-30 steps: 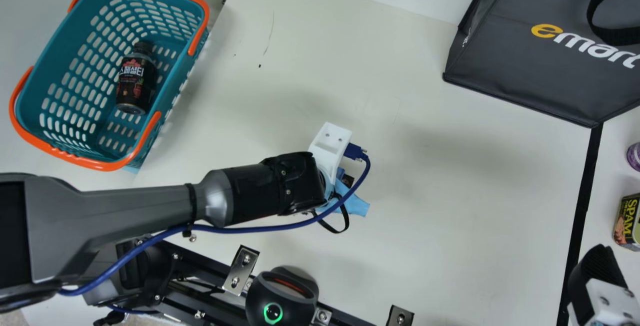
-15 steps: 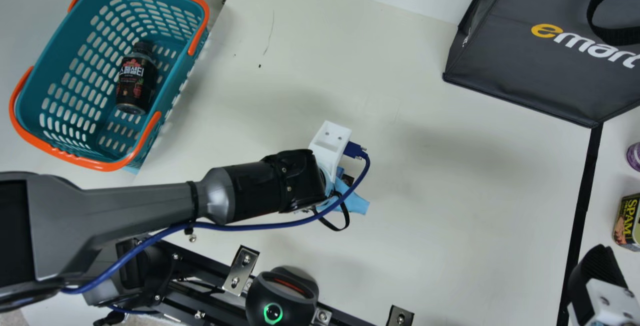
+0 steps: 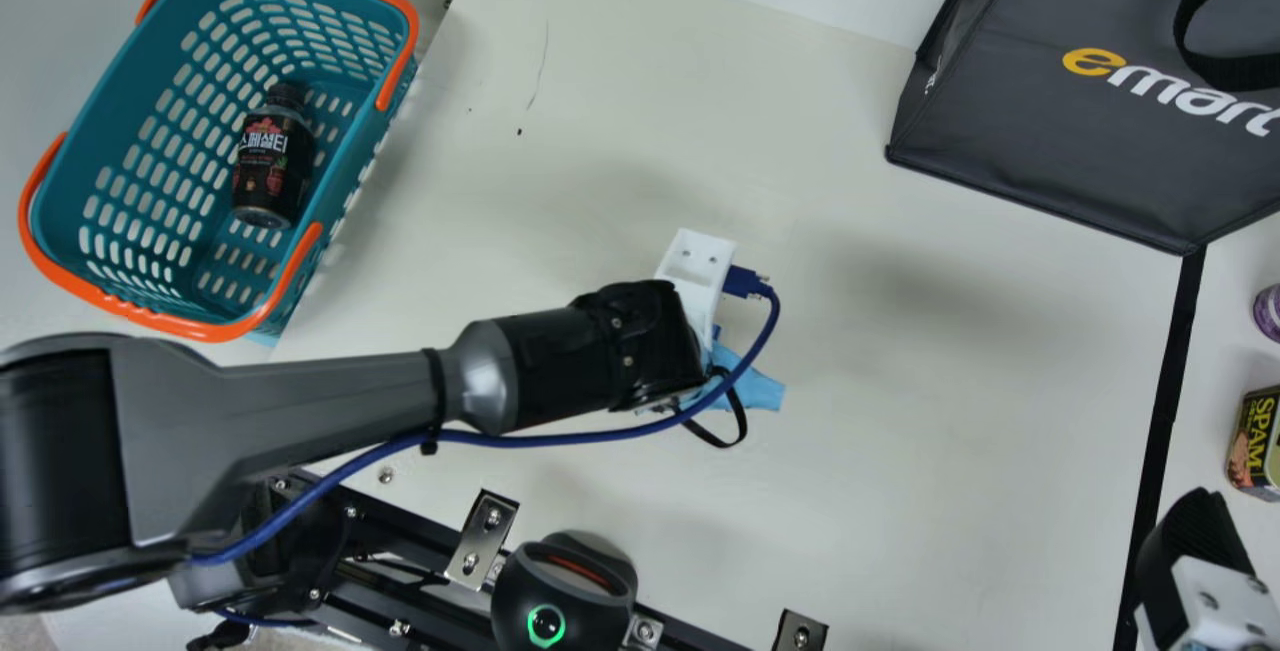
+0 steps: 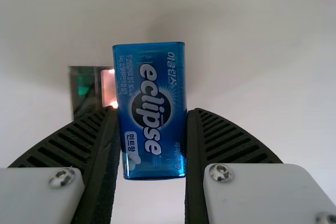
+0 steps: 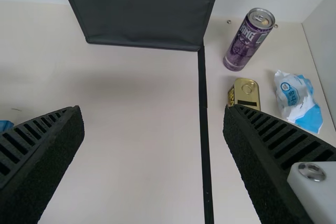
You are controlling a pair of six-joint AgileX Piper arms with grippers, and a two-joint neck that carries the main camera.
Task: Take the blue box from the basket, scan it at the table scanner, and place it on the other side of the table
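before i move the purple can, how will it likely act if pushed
The purple can would likely tip if pushed high, being tall and narrow. Once down it would probably roll, since its side is round. It looks stiff but perhaps slippery, being smooth metal.

Lab mock-up of shop checkout (bolted rails (image 3: pixel 425 603) betray lab): basket (image 3: pixel 120 111), scanner (image 3: pixel 520 591), shopping bag (image 3: pixel 1050 156).

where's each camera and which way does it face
Left wrist view, from that wrist: faces the box in my left hand.
Right wrist view, from that wrist: faces the bag past my right hand.
Main view, from the neck: looks down on basket; left arm, right hand show.
Main and right wrist views share the bag.
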